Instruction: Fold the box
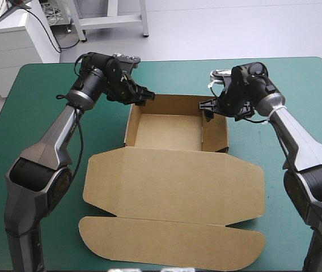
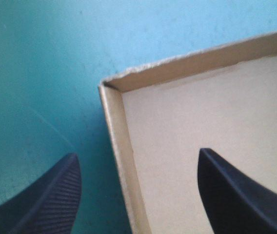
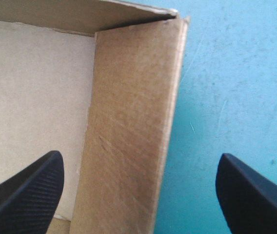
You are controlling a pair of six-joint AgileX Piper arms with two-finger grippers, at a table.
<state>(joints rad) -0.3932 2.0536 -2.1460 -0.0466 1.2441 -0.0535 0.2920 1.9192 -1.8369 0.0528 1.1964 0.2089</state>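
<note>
Box [image 1: 166,131] of brown board sits around the middle of the worktop [image 1: 297,79]. Its far part stands as an open tray with the walls raised. The lid [image 1: 172,184] lies flat on the teal-green cover toward the near edge, and a long rounded flap [image 1: 172,241] lies flat beyond the lid's crease, nearest the robot.

The left tool [image 1: 143,96] hangs at the tray's far left corner. In its wrist view the left tool [image 2: 137,155] is released, with its black fingers wide apart. One finger [image 2: 46,204] is over the bare cover [image 2: 41,73] outside the tray and the other [image 2: 236,195] is over the pale floor of the box [image 2: 202,117]. One tray wall runs between them, and the corner where two walls meet lies just ahead of the tool.

The right tool [image 1: 207,107] is at the far right corner of the tray. In its wrist view the right tool [image 3: 139,157] is also released and straddles a wall of the box [image 3: 128,126]. One finger [image 3: 26,200] is over the tray floor and the other [image 3: 255,200] is over the cover [image 3: 236,87] outside. The tray corner is ahead of it.

Whether any finger touches the board cannot be told
</note>
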